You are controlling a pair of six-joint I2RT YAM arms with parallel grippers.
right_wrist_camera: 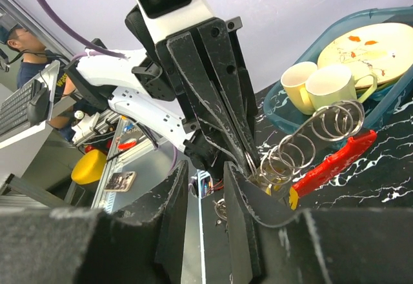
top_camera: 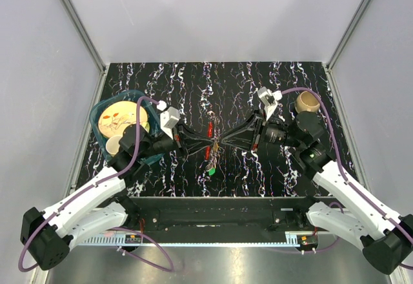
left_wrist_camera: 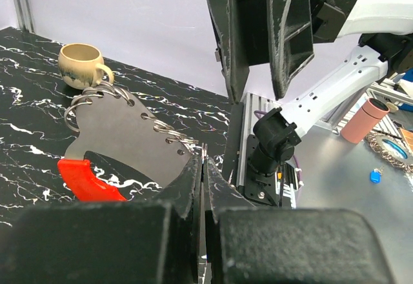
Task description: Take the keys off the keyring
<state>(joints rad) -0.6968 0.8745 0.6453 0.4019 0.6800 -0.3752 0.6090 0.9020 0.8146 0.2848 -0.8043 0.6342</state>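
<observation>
The keyring is a grey metal plate (left_wrist_camera: 122,139) with several wire rings (right_wrist_camera: 310,139) along one edge and a red piece (top_camera: 210,129) at one end. My left arm holds it up over the middle of the table. My left gripper (left_wrist_camera: 205,161) is shut on the plate's near corner. My right gripper (right_wrist_camera: 205,190) faces it with its jaws apart beside the left fingertips, and its right finger (right_wrist_camera: 242,200) lies against the rings. A small silver ring or key (right_wrist_camera: 221,208) hangs in that gap. A green key (top_camera: 211,171) hangs from the keyring.
A teal tray (top_camera: 97,113) with a yellow plate and two mugs (right_wrist_camera: 300,84) stands at the left edge of the black marbled table. A tan mug (top_camera: 307,101) sits at the back right. Grey walls close in three sides.
</observation>
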